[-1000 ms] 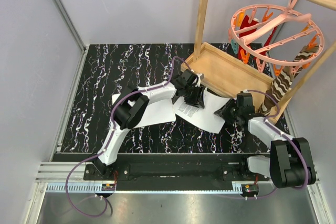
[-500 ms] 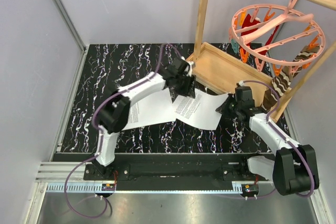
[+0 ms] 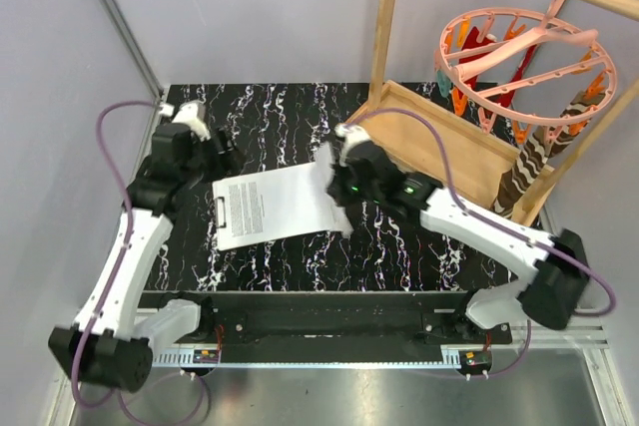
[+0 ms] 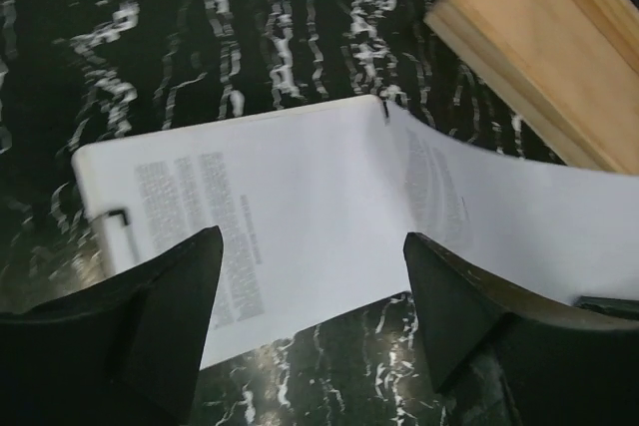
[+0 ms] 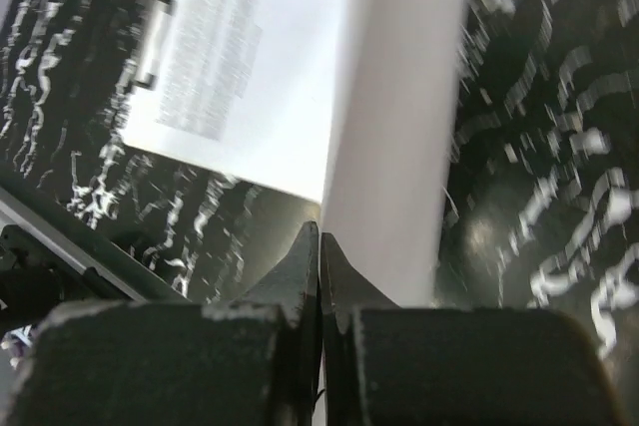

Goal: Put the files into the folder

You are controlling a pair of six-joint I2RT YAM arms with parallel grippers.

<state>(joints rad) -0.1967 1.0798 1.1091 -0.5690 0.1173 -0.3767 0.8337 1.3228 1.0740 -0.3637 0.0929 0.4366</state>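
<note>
The black marbled desk [image 3: 260, 117] carries everything, with a wooden tray [image 3: 449, 142] at its far right. Left of the tray the white folder [image 3: 228, 236] lies flat. One sheet [image 3: 270, 202] rests on it, print toward the left end. A second sheet [image 5: 394, 147] overlaps the folder's right end and curls up to the right gripper [image 5: 319, 236], whose jaws are closed on its edge. The left gripper [image 4: 312, 241] hovers off the folder's far-left corner, jaws open and empty. The clip [image 3: 220, 209] sits at the folder's left edge; whether it bites the first sheet I cannot tell. I judge the task past halfway: the second sheet needs laying flat, squaring and releasing.
</note>
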